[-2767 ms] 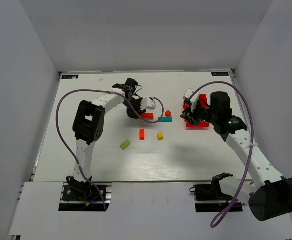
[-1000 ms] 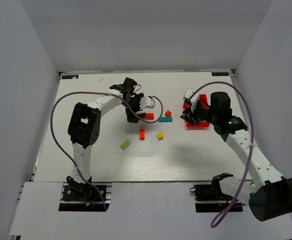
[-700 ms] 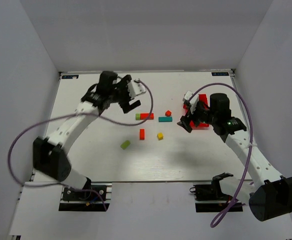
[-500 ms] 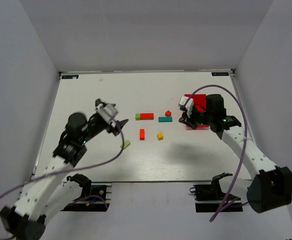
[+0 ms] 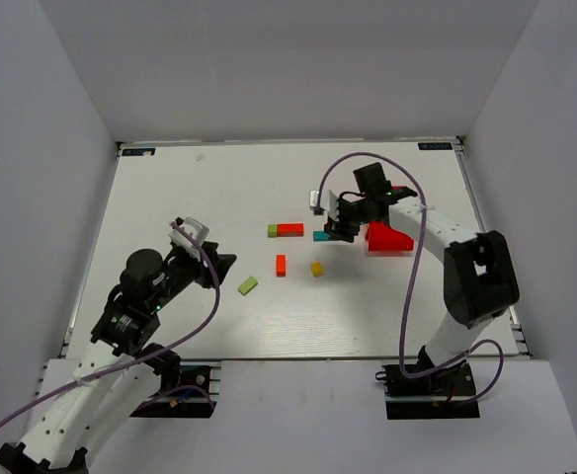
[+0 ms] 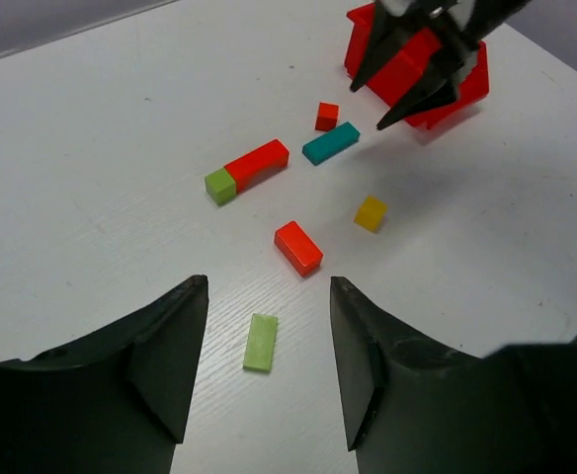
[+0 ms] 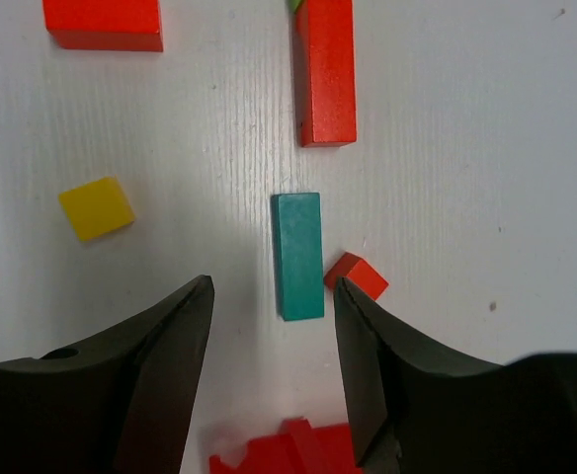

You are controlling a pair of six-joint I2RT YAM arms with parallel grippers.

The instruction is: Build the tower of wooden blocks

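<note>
Right jaws gape wide, empty, poised over the teal bar [image 5: 320,236] in the overhead view, the red bin [image 5: 392,240] just beyond. Left jaws, open too and holding nothing, hang back near the lime bar [image 5: 247,285]. No tower yet: the blocks lie scattered flat mid-desk [image 5: 170,197]. From the left wrist, that lime bar sits between the fingers, with the orange bar [image 6: 298,247] and yellow cube [image 6: 370,212] farther out. From the right wrist, the teal bar lies nearer the right finger, the small red cube [image 7: 357,276] touching its side. Best to centre first, then close on the long faces, or that cube likely fouls the descent.
</note>
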